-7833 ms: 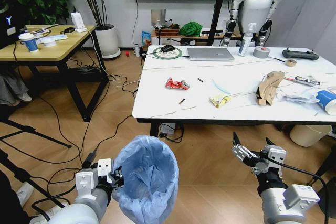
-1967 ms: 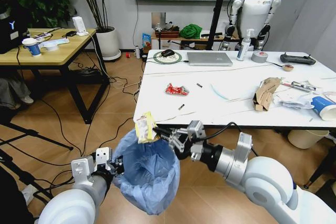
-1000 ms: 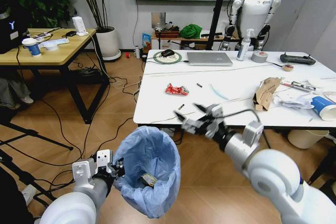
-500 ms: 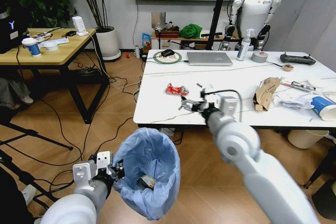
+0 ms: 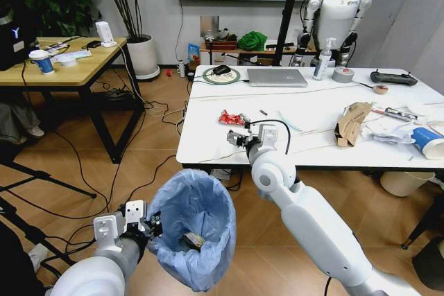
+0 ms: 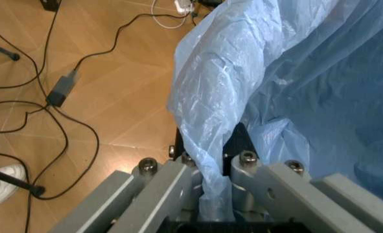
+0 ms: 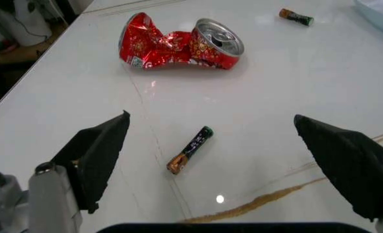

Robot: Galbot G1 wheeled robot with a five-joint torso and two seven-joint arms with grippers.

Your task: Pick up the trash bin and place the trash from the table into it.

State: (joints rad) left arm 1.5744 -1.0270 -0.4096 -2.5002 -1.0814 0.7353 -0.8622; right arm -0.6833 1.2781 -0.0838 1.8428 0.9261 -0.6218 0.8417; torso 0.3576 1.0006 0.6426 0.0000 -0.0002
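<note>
The trash bin (image 5: 196, 230), lined with a crinkly light-blue bag (image 6: 295, 73), hangs low at the front left. My left gripper (image 5: 147, 225) (image 6: 212, 162) is shut on its rim. A yellow wrapper (image 5: 195, 240) lies inside. My right gripper (image 5: 237, 138) (image 7: 210, 119) is open just above the table (image 5: 312, 105) near its front edge. Under it lies a small battery (image 7: 189, 156), and a crushed red can (image 7: 178, 43) (image 5: 234, 118) sits just beyond. Torn brown cardboard (image 5: 352, 121), white crumpled paper (image 5: 388, 132) and a blue-white cup (image 5: 427, 140) lie at the table's right end.
A laptop (image 5: 277, 77), spray bottle (image 5: 322, 58), tape roll (image 5: 343, 73) and a controller (image 5: 393, 77) stand along the table's far side. A wooden desk (image 5: 55, 60) is at the left, a cream bucket (image 5: 406, 179) under the table's right end. Cables cross the floor.
The right gripper carried the yellow wrapper over the bin and let it go; it now lies inside. The right arm then swung back to the table, above the battery. The left arm held still.
</note>
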